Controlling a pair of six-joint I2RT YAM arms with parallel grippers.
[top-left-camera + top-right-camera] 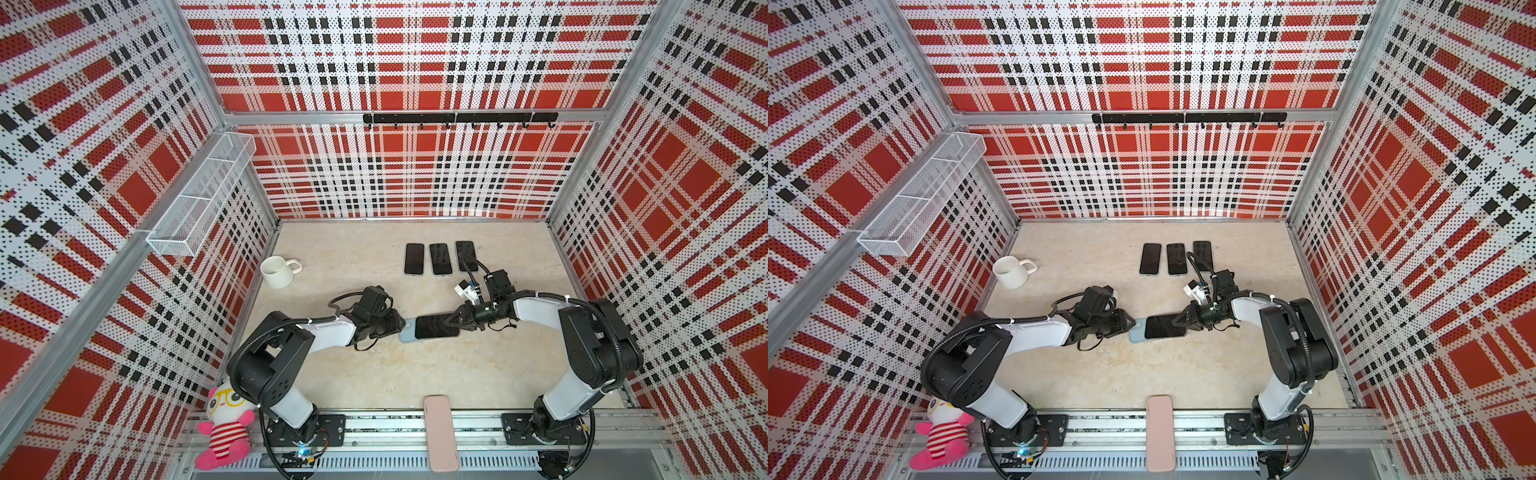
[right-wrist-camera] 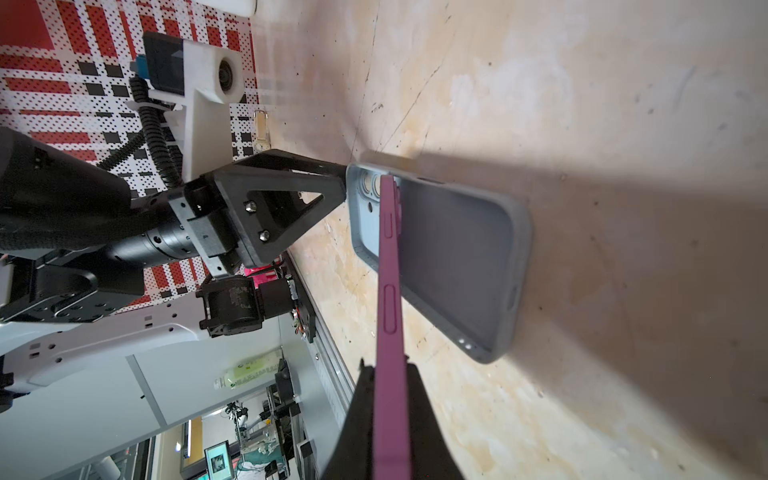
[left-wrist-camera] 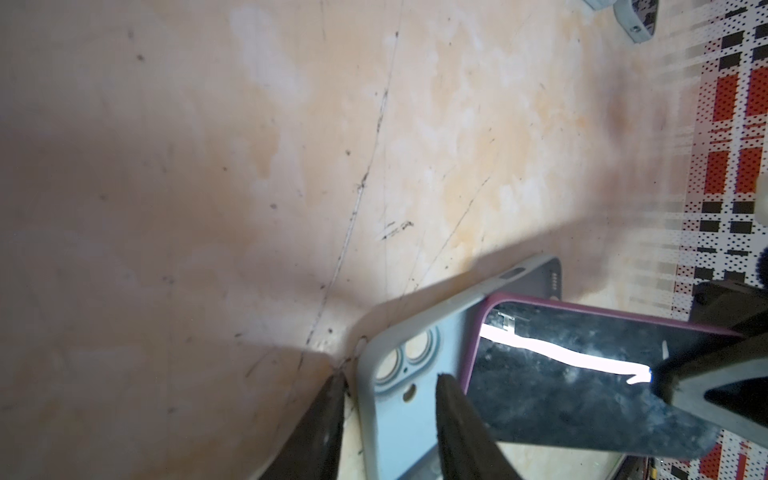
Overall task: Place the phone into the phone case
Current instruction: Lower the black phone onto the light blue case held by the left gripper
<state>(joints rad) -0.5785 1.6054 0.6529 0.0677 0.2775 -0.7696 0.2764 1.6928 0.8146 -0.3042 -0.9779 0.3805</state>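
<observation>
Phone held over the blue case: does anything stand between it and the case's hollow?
Partly. The phone, pinched by the right gripper, slants over the open case. The left gripper straddles the case's camera-end wall, with one finger over the hollow, where the phone's end must seat. Otherwise the hollow looks clear.

Phone held edge-on at the open case

The right pincer [image 2: 388, 370] is clamped on a purple-edged phone [image 2: 390, 291], which runs straight ahead of it. The phone case [image 2: 453, 257], blue-grey, lies hollow side up on the counter [image 2: 582, 104] just beyond the pincer's tips. The phone's far end meets the case's camera-hole end. There the left pincer [image 2: 343, 183], facing the right pincer, touches the rim.
</observation>
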